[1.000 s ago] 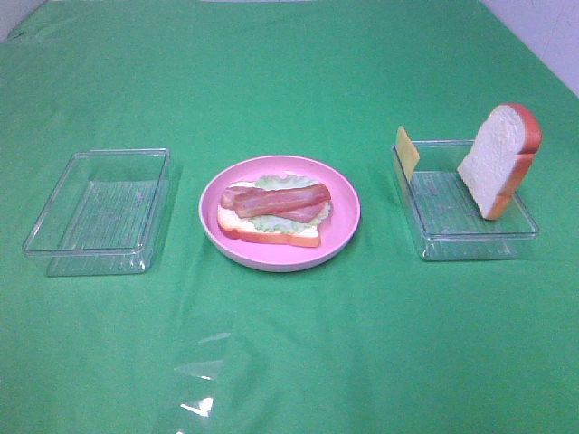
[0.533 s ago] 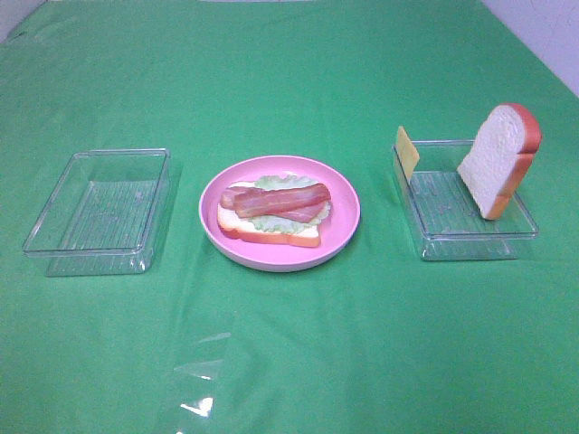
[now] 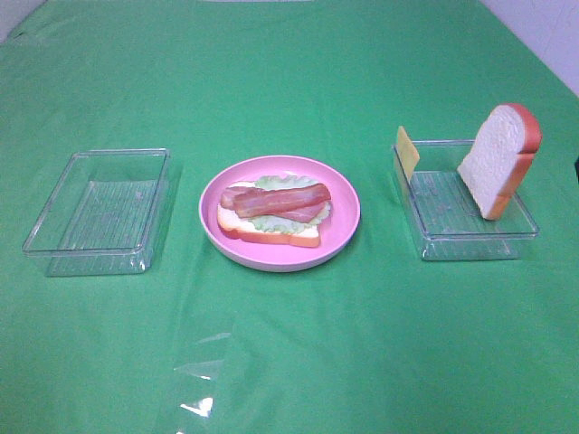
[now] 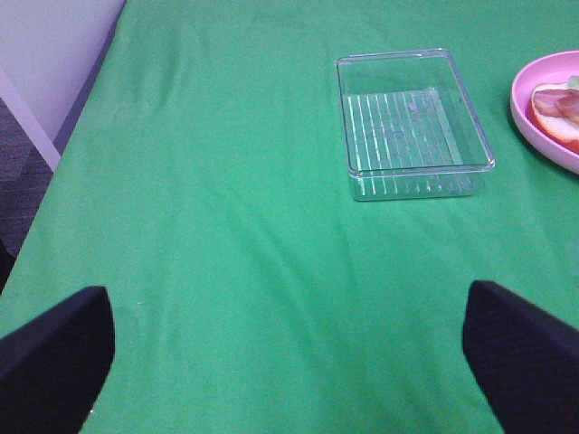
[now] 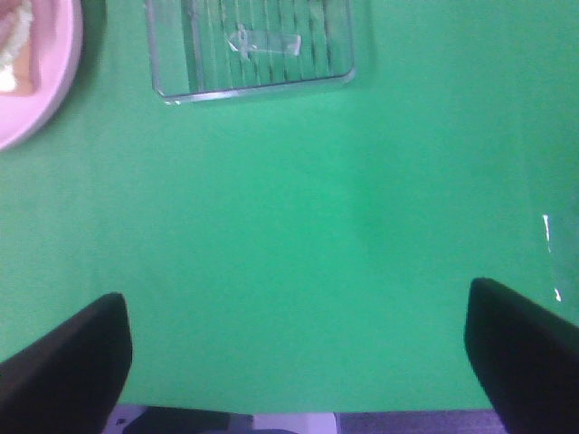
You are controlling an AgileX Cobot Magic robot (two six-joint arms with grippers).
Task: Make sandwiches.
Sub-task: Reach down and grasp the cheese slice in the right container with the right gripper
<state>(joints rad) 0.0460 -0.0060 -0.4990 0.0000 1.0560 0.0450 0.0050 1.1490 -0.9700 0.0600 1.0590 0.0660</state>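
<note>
The open sandwich (image 3: pixel 271 212) lies on the pink plate (image 3: pixel 346 226) at the table's middle: a white bread slice topped with pale lettuce (image 3: pixel 282 182) and two bacon strips (image 3: pixel 276 201). A second bread slice (image 3: pixel 499 158) leans upright in the right clear tray (image 3: pixel 466 246), and a yellow cheese square (image 3: pixel 408 151) stands at that tray's far left corner. Only a dark tip of my right gripper shows in the high view, at its right edge. My left gripper (image 4: pixel 289 362) is open over bare cloth, short of the empty left tray (image 4: pixel 412 122). My right gripper (image 5: pixel 294 362) is open too, with nothing between its fingers.
The empty left tray (image 3: pixel 95 262) sits left of the plate. In the left wrist view the plate's edge (image 4: pixel 529 113) shows past that tray, and the table's side edge drops to grey floor (image 4: pixel 36 136). The right wrist view shows the right tray (image 5: pixel 249 45) and the plate rim (image 5: pixel 45 90).
</note>
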